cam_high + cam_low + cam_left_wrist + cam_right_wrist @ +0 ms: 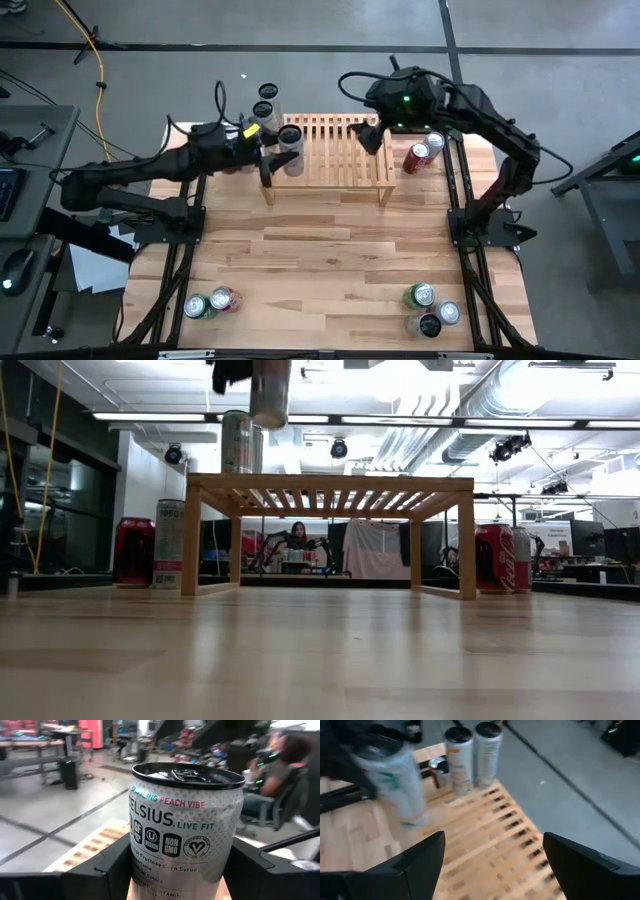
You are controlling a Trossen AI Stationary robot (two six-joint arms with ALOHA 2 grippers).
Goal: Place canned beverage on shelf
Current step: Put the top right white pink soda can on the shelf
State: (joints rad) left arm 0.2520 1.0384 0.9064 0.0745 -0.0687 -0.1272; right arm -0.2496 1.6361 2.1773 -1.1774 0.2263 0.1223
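I have the left gripper point(283, 157) clamped on the tall Celsius can point(185, 830), fingers on its mid-body, hanging it over the left end of the shelf point(335, 150), clear of the slats in the low view. Its long axis runs upright, lid on top. I judge it rigid but thin-walled and slick, heavy if it is full, so the sidewall is the right hold. My right gripper point(490, 865) is moving over the shelf's right end, fingers spread wide and empty
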